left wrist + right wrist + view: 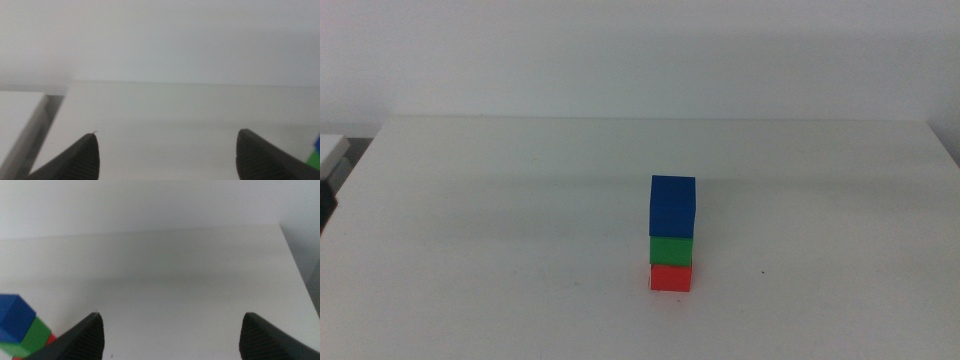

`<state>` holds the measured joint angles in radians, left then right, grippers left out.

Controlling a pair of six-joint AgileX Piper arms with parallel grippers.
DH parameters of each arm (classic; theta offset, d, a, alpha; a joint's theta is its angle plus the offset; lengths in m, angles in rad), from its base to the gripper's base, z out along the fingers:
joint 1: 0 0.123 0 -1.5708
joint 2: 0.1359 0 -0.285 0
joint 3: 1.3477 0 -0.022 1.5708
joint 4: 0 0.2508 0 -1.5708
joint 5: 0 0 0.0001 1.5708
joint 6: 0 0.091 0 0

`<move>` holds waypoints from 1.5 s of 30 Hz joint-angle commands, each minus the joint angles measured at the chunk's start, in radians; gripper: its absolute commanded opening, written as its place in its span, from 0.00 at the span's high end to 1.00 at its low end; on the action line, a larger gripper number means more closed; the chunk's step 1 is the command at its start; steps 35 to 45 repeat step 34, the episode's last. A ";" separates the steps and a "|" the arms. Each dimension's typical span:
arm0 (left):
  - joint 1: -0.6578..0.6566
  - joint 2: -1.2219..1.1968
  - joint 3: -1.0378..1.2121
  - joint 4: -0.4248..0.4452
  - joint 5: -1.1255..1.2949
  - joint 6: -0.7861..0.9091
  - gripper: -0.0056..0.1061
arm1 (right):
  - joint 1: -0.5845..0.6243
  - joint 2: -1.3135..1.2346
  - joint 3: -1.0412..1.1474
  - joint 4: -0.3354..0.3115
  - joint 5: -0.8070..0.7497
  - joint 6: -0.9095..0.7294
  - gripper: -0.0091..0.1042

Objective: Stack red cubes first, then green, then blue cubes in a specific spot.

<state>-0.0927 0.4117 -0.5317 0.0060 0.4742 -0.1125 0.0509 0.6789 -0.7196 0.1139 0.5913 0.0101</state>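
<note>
A small matte bright-red cube (671,277) sits on the plain white tabletop (500,220), at about five o'clock from the table's centre in the middle view. A same-sized bright-green cube (671,249) rests squarely on it, and a deep-blue cube (672,205) tops the green one, seemingly turned slightly. The left gripper (167,155) and right gripper (172,335) both stand wide and empty, away from the stack.
</note>
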 commanded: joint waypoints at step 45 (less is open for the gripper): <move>0.122 -0.412 0.532 0.004 -0.306 -0.008 0.11 | -0.081 -0.679 0.720 -0.126 -0.360 -0.010 0.19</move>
